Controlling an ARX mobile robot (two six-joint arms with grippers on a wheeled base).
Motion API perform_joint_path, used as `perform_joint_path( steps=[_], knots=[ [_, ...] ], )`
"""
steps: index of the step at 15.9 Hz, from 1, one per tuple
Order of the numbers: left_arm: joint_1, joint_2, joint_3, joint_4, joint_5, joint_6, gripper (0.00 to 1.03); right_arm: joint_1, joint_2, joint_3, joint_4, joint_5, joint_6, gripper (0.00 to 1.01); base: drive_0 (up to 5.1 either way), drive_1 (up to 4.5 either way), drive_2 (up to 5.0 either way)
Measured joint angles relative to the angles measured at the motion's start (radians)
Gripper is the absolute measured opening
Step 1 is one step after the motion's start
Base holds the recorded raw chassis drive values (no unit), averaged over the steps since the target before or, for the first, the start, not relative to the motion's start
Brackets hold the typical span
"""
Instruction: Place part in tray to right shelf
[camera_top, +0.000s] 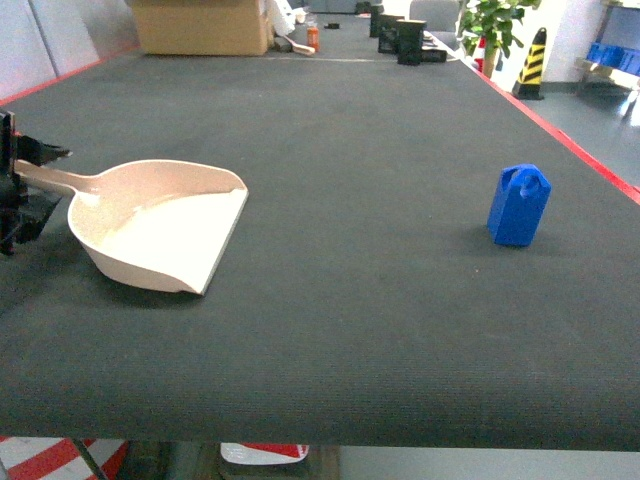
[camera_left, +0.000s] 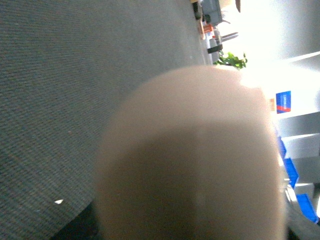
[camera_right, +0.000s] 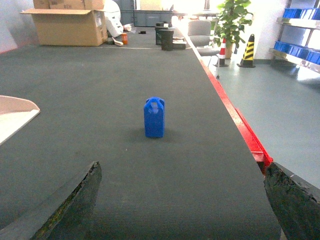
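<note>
The part (camera_top: 519, 205) is a small bright-blue block standing upright on the dark table, right of centre; it also shows ahead in the right wrist view as the part (camera_right: 154, 117). The cream tray (camera_top: 165, 225), a dustpan-shaped scoop, lies at the left with its lip facing right. My left gripper (camera_top: 28, 185) is shut on the tray's handle at the left edge. That handle (camera_left: 190, 150) fills the left wrist view as a blur. My right gripper (camera_right: 182, 167) is open with nothing in it, well short of the part. The right shelf (camera_right: 300, 23) stands far off across the floor.
A red strip (camera_top: 590, 160) marks the table's right edge, with grey floor beyond it. At the far end sit a cardboard box (camera_top: 200, 25) and black items (camera_top: 405, 40). A plant (camera_right: 232, 20) and a striped cone (camera_right: 246, 50) stand on the floor.
</note>
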Motion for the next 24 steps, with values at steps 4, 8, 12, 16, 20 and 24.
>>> perform_joint_path(
  steps=[4, 8, 12, 16, 20, 24],
  knots=[
    [-0.003, 0.018, 0.009, 0.108, 0.008, -0.078, 0.16, 0.000, 0.000, 0.000, 0.000, 0.000, 0.000, 0.98, 0.0, 0.00, 0.0],
    [-0.022, -0.065, -0.158, 0.258, 0.005, -0.121, 0.15, 0.000, 0.000, 0.000, 0.000, 0.000, 0.000, 0.98, 0.0, 0.00, 0.0],
    [-0.098, -0.255, -0.323, 0.391, 0.000, -0.172, 0.15, 0.000, 0.000, 0.000, 0.000, 0.000, 0.000, 0.98, 0.0, 0.00, 0.0],
    [-0.246, -0.381, -0.506, 0.386, -0.008, -0.166, 0.14, 0.000, 0.000, 0.000, 0.000, 0.000, 0.000, 0.98, 0.0, 0.00, 0.0],
    [-0.286, -0.463, -0.617, 0.385, -0.020, -0.159, 0.14, 0.000, 0.000, 0.000, 0.000, 0.000, 0.000, 0.98, 0.0, 0.00, 0.0],
    [-0.293, -0.514, -0.666, 0.386, -0.026, -0.153, 0.14, 0.000, 0.000, 0.000, 0.000, 0.000, 0.000, 0.98, 0.0, 0.00, 0.0]
  ],
)
